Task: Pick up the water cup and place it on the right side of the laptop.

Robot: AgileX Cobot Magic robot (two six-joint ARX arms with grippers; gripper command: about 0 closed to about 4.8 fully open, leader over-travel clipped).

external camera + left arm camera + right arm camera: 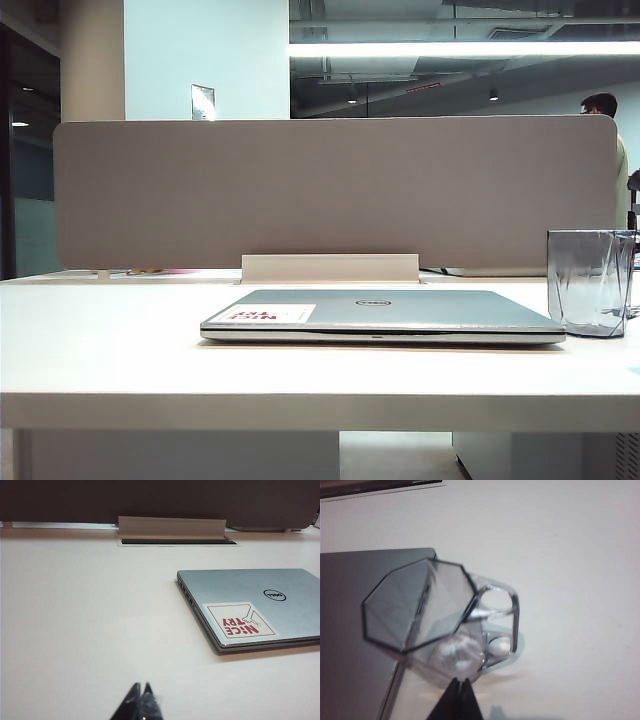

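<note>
We see the water cup (591,282) upright on the table (110,340), right of the closed laptop (385,312); left tool (139,700) and right tool (459,696) both closed, empty.

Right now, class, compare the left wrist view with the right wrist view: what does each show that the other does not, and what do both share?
Only the left wrist view shows the laptop's lid with its round logo and the white sticker with red lettering, plus the cable slot below the divider panel; the shut left gripper sits above bare table. Only the right wrist view shows the water cup, its handle pointing away from the laptop, standing on the table beside the laptop's edge, with the shut right gripper just before it. Both share the laptop and the white table.
</note>
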